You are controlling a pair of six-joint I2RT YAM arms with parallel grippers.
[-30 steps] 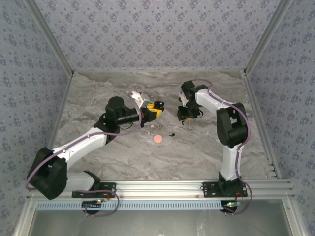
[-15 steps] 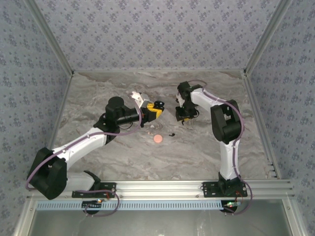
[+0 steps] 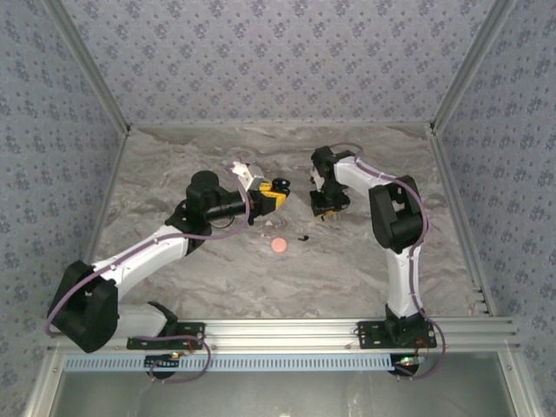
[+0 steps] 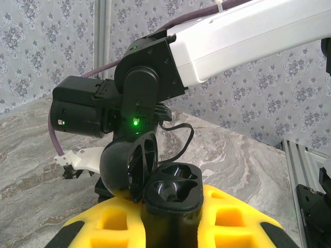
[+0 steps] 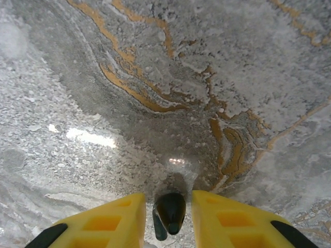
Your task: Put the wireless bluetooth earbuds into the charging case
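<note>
- Yellow-padded left gripper (image 4: 171,227) is clamped on the charging case (image 4: 173,192), with one pad on each side of the black body.
- The case lid (image 4: 130,164) is hinged open and tilts off to the left in the left wrist view. The dark inner wells face up.
- In the top view the case (image 3: 279,185) sits at the tip of the left gripper, held up mid-table, left of the right gripper (image 3: 327,208).
- The right gripper points down at the marble table (image 3: 174,174).
- In the right wrist view its yellow fingers (image 5: 106,222) are nearly together, closing on an earbud (image 5: 169,211), a small glossy black bit in the narrow gap.
- I cannot tell whether this earbud touches the marble surface.
- The other earbud (image 3: 303,236) is a tiny black bit lying on the table. It is nearer than both grippers, roughly between them and apart from each.
- The pink disc (image 3: 278,246) lies flat on the table just left of that earbud, not touching it.
- The right arm (image 4: 248,36), white with black joints, shows behind the case in the left wrist view, with a green light on its joint.
</note>
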